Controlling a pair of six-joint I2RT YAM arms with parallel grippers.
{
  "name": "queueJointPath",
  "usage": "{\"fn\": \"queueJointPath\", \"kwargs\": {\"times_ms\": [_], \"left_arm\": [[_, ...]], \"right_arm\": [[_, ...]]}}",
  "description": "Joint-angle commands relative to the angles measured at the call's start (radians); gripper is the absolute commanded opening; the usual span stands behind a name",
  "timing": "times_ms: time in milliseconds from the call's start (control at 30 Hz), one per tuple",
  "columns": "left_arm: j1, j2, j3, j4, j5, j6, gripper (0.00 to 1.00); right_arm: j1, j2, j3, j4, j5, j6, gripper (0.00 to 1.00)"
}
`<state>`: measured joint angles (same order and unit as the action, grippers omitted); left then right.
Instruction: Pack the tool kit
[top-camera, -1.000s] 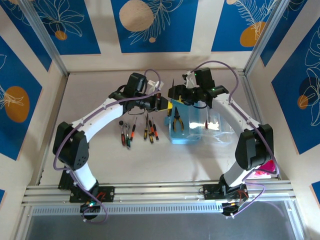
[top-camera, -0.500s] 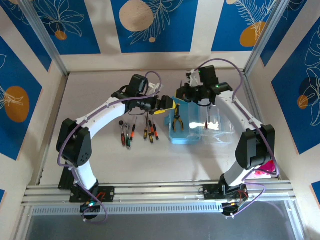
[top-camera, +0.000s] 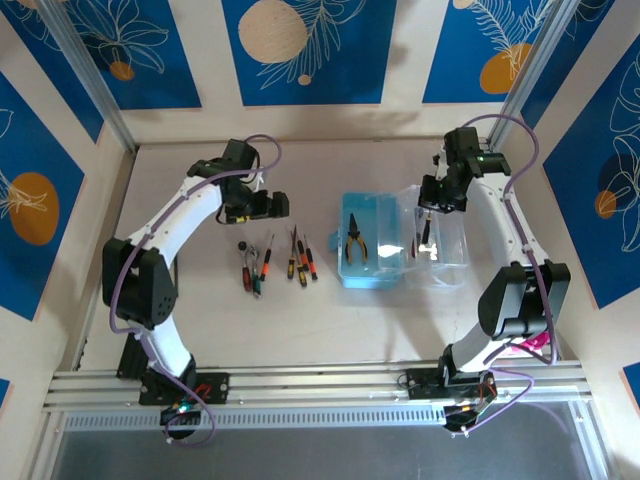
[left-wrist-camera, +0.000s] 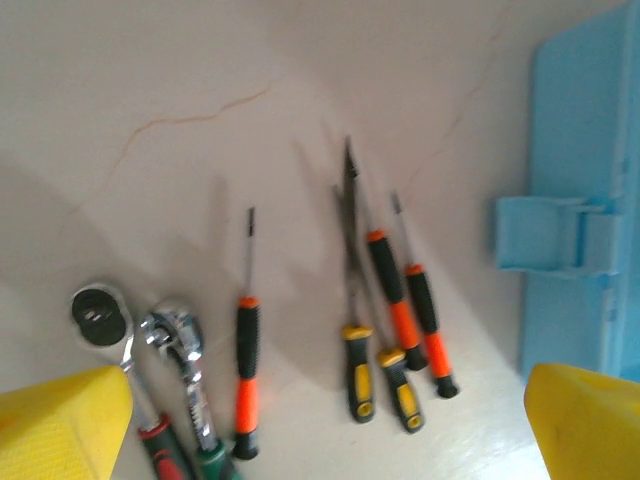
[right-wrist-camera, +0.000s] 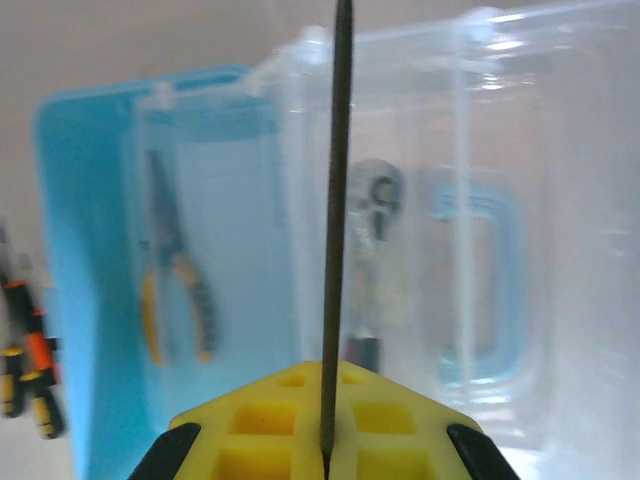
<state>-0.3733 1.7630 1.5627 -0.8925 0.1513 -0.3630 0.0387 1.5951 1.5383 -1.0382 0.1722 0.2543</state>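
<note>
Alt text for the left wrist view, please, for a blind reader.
Two wrenches, three orange-black screwdrivers and two thin yellow-handled tools lie in a row on a table. The light-blue case shows at right, the open left claw's yellow fingers at the bottom corners.

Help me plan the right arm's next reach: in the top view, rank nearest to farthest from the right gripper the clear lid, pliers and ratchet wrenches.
1. Clear lid, right beside the right gripper.
2. Pliers, inside the blue case, leftward.
3. Ratchet wrenches, on the table, far left.
</note>
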Motion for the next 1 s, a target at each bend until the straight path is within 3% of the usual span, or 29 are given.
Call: {"fn": "queueJointPath", "kwargs": {"times_ms": [0,233,533,733,967], "left_arm": [[0.001,-0.034,-0.033,-0.068,-0.067,0.037,1.00],[0.000,-0.028,-0.063,-0.054,-0.053,0.030,1.00],[0.000,-0.025,-0.078,-0.039,-0.032,0.026,1.00],[0.001,-0.032,-0.094,-0.037,-0.030,0.026,1.00],[0.001,-0.033,-0.097,-0.038,-0.023,0.027,1.00]], "right_arm": [[-0.009,0.028,0.026,-0.073,0.138,-0.063,0.00],[0.017,0.073,0.009,-0.051,0.208,-0.103,0.00],[0.073,0.136,0.019,-0.017,0.167,-0.094,0.00],[0.072,0.159,0.005,-0.023,0.245,-0.108,0.00],[0.064,0.144,-0.004,-0.022,0.247,-0.115,0.22]]}}
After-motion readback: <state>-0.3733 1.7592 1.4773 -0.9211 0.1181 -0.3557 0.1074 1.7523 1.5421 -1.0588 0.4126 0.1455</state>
